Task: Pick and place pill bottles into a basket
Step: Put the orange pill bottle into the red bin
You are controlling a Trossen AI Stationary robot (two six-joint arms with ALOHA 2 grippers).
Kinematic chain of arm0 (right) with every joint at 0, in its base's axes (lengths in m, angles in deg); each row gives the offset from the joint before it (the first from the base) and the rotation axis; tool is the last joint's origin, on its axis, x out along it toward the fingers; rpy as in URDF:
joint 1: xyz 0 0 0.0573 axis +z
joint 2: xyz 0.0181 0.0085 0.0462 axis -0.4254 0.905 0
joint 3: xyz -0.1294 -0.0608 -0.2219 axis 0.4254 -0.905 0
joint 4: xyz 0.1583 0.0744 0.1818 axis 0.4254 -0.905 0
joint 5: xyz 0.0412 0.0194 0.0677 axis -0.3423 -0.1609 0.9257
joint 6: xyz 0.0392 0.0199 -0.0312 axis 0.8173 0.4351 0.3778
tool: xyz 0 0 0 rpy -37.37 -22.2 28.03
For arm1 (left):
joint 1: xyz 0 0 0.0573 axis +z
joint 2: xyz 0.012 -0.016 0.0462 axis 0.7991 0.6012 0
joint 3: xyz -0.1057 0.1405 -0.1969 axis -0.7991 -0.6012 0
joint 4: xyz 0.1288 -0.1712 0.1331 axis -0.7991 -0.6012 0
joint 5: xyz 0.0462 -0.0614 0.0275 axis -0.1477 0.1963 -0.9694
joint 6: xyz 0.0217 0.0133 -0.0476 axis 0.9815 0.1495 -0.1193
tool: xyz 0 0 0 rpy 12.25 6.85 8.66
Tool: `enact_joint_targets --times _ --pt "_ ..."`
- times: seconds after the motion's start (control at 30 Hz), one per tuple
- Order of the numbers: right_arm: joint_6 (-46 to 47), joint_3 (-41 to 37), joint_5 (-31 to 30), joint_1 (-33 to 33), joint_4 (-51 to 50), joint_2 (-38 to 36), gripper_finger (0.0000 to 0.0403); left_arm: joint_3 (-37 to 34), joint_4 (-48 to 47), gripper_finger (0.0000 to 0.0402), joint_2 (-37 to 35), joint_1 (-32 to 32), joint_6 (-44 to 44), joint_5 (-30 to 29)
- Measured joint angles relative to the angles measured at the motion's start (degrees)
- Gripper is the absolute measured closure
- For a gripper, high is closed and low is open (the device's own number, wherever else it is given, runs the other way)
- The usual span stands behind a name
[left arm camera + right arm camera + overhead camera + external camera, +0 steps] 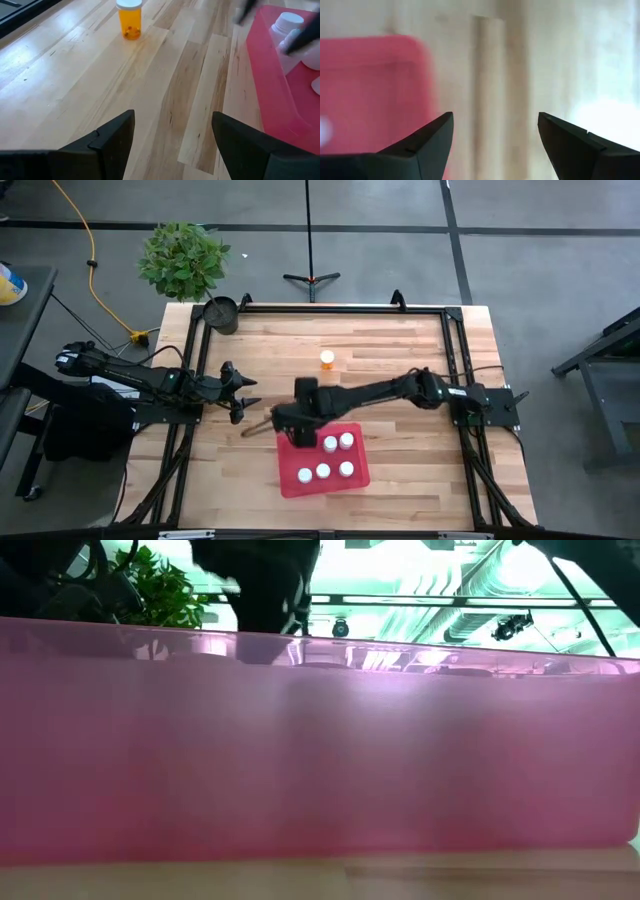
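Right pincer, spread and empty, is hovering over the basket's 10 o'clock corner. Left pincer, spread, is waiting at 9. Five pill bottles are sitting inside; an amber bottle is standing at 12. Black pot and plant are occupying 11 o'clock.

High view: mounted overhead, facing straight down, taking in the whole desk and both arms. Low view: set at desk height, facing level; the basket wall stands very close and fills most of the picture. Left wrist view: looks forward and down across the desk past its own end effector, near the surface; it shares the basket and the amber bottle with the high view. Right wrist view: close above the desk, facing down onto a basket corner.
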Motion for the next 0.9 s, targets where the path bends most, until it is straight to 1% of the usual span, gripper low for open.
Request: enact_joint_targets --times 0.2,0.4,0.53,0.7,0.8,0.9 --pt "0.0 0.0 -3.94 -5.4 -3.26 0.0 0.0123 0.0 0.0 0.0103 0.0 0.02 0.0 0.0" --pt "-2.19 -0.02 -1.77 -11.03 -4.21 0.0 0.0123 0.0 0.01 0.0103 0.0 0.02 -0.02 0.0" --pt "-4.46 -0.02 -2.72 -14.12 -6.56 0.0 0.0123 0.0 -0.01 0.0103 0.0 0.02 -0.27 0.29" --pt "-4.45 -0.02 -2.57 -18.8 -10.72 0.0 0.0123 0.0 -0.01 0.0103 0.0 0.02 -0.81 1.16" --pt "-4.1 -0.02 -1.06 -21.28 -11.93 0.0 0.0123 0.0 -0.01 0.0103 0.0 0.02 -0.83 1.3" --pt "-4.09 -0.02 2.74 -23.43 -11.73 0.0 0.0122 0.0 -0.01 0.0103 0.0 0.02 -1.07 2.3"
